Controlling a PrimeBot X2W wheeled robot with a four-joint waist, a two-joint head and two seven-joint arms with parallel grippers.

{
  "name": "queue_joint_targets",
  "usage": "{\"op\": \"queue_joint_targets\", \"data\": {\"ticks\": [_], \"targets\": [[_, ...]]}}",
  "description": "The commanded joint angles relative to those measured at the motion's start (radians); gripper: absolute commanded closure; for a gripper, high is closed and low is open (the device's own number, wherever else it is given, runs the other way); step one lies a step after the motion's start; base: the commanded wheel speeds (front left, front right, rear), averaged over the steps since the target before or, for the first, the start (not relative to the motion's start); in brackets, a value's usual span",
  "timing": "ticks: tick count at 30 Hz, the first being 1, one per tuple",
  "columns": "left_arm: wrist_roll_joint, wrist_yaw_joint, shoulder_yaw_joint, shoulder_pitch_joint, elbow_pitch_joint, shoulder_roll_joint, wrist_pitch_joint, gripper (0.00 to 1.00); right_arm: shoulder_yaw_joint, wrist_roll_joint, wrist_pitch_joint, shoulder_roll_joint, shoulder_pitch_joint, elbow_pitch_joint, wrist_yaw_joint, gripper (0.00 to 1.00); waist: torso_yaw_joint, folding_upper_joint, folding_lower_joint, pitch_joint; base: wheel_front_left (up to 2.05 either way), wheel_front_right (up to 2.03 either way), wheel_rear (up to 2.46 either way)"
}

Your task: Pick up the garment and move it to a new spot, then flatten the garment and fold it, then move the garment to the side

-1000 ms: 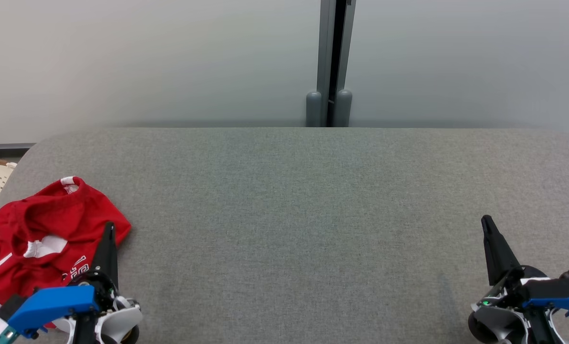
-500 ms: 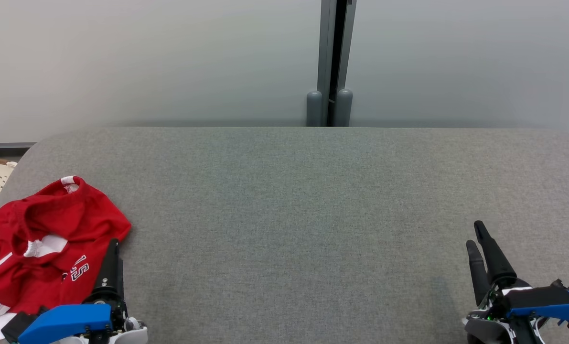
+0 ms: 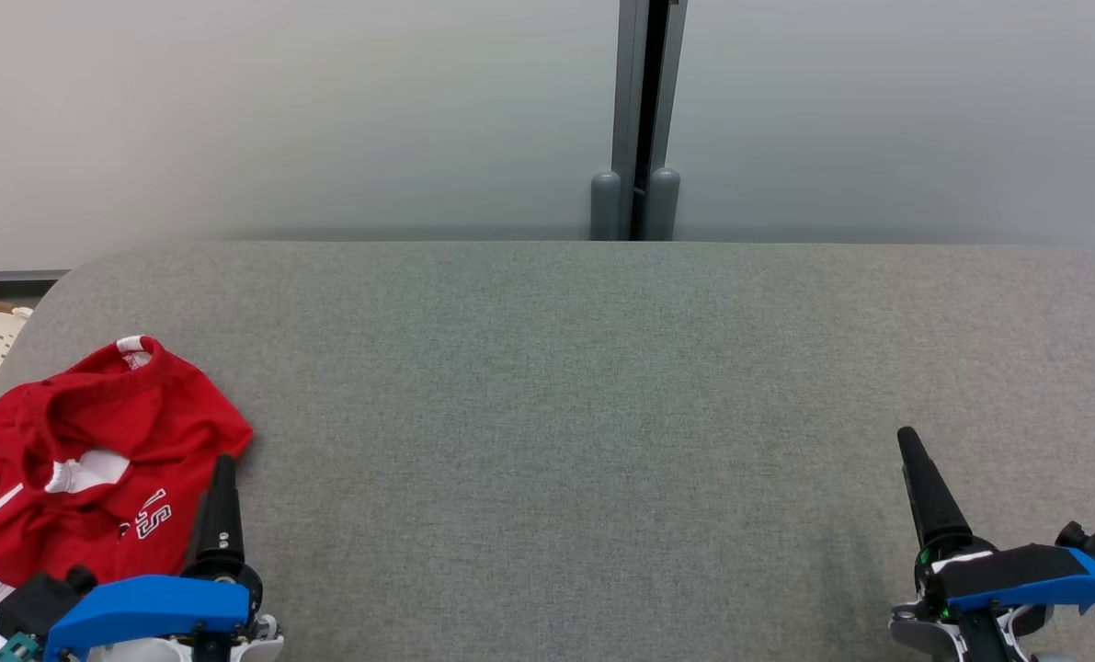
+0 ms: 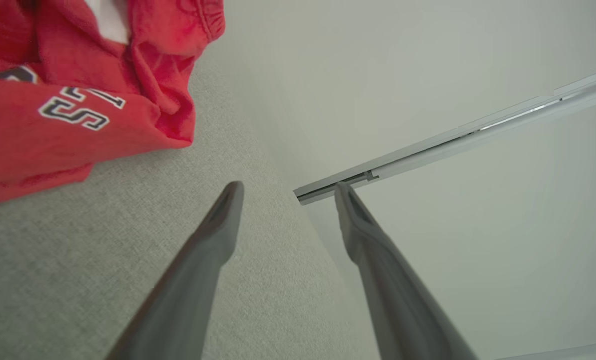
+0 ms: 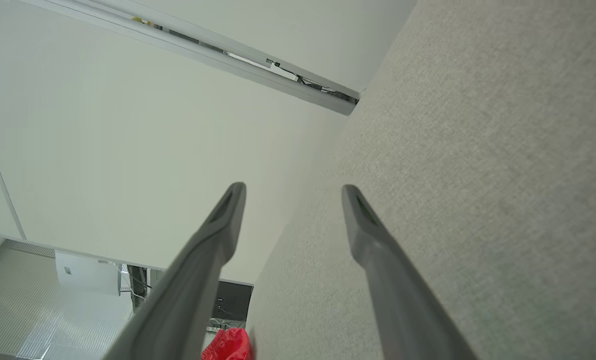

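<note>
Leftward, garment (image 3: 96,441) lies crumpled near the table's (image 3: 602,414) rounded edge.

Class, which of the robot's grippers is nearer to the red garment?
Left. The left gripper sits right beside the red garment; the right gripper is far across the grey surface.

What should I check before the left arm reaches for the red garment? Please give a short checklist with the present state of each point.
1. Left gripper open: ok, its fingers stand apart with nothing between them.
2. Right gripper open and free: ok.
3. Red garment in sight: ok, it lies crumpled at the left end of the grey surface.
4. Left gripper clear of the cloth: ok, in the left wrist view the garment lies beside the fingers, not between them.
5. Room to lay the garment: ok, a wide stretch of grey surface lies between the grippers.
6. Whole garment on the surface: cannot tell, its left part runs out of the head view.
</note>
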Motion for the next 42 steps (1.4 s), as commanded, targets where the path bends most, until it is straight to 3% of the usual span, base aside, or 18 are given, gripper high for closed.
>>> {"op": "queue_joint_targets", "data": {"ticks": [1, 21, 42], "targets": [[0.043, 0.002, -0.005, -0.029, -0.011, 0.012, -0.009, 0.00, 0.002, -0.036, -0.012, -0.007, -0.036, -0.009, 0.001, 0.00, 0.000, 0.0000, 0.0000, 0.000, 0.00, 0.00, 0.00], [0.371, 0.012, -0.026, -0.019, 0.008, 0.012, -0.082, 0.00, 0.038, -0.339, -0.084, -0.010, -0.052, 0.058, 0.002, 0.00, 0.002, 0.0000, 0.0000, 0.018, 0.00, 0.00, 0.00], [0.632, 0.017, -0.043, 0.033, 0.039, 0.008, -0.144, 0.00, 0.070, -0.632, -0.146, -0.001, -0.018, 0.130, 0.002, 0.00, 0.001, 0.0000, 0.0000, 0.004, 0.00, 0.00, 0.00]]}}
